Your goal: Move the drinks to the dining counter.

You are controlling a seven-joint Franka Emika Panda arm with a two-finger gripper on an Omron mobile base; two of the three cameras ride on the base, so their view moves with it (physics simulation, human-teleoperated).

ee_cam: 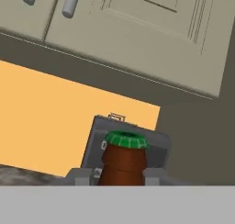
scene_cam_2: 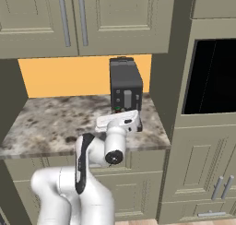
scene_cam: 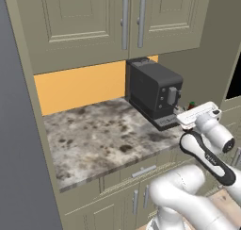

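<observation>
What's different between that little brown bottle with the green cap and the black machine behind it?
The brown bottle is round, with a green crimped cap; the coffee machine is a black box. The bottle is far smaller than the machine. The bottle sits between the fingers of the tool, while the machine stands on the speckled worktop. Both are upright.

Glossy white rounded arm (scene_cam_2: pixel 69 192) with black joint bands, grey jaws.
</observation>
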